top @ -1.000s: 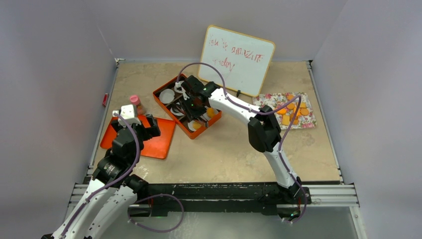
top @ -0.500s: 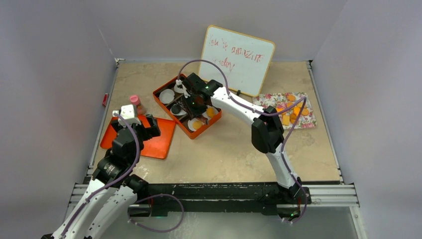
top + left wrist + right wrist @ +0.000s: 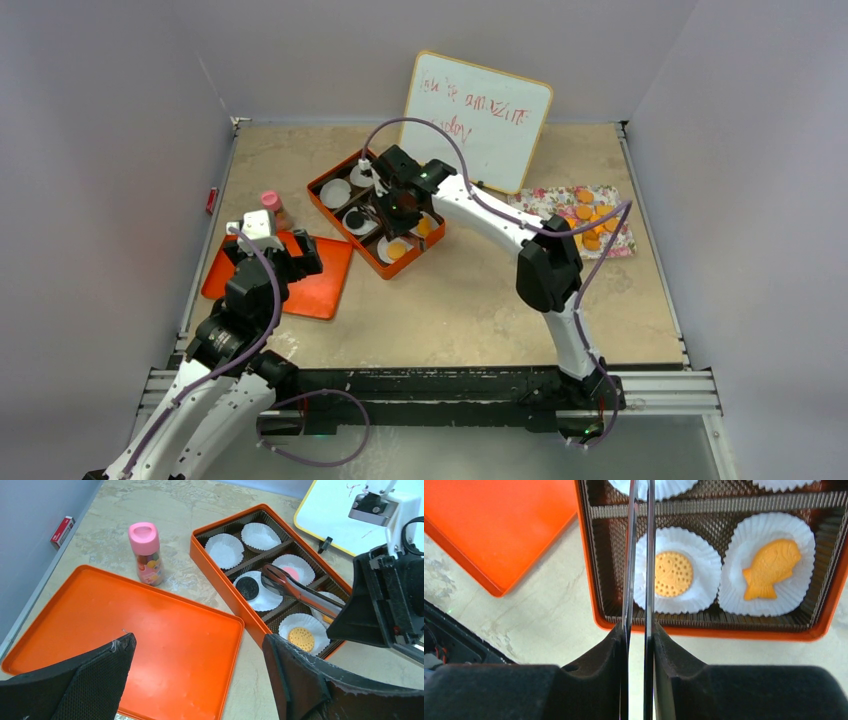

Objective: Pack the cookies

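An orange box (image 3: 330,205) holds white paper cups. Of the cookies, a round yellow one (image 3: 673,573) and a fish-shaped one (image 3: 771,567) lie in the near cups, and a black one (image 3: 247,587) and a pink one (image 3: 291,573) lie further in. More orange cookies (image 3: 588,222) lie on a floral napkin (image 3: 620,245). My right gripper (image 3: 639,630) is shut on metal tongs (image 3: 639,555), whose tips (image 3: 267,574) hang over the black and pink cups with nothing visible between them. My left gripper (image 3: 197,645) stands open above an orange lid (image 3: 150,625).
A whiteboard (image 3: 475,120) leans at the back behind the box. A pink-capped bottle (image 3: 146,552) stands beside the lid. A small red item (image 3: 62,531) lies by the left wall. Grey walls close in the tabletop on three sides.
My right gripper has risen a little over the box and squeezed the tongs narrower. The black cookie's cup has come into view. The left arm has not moved.
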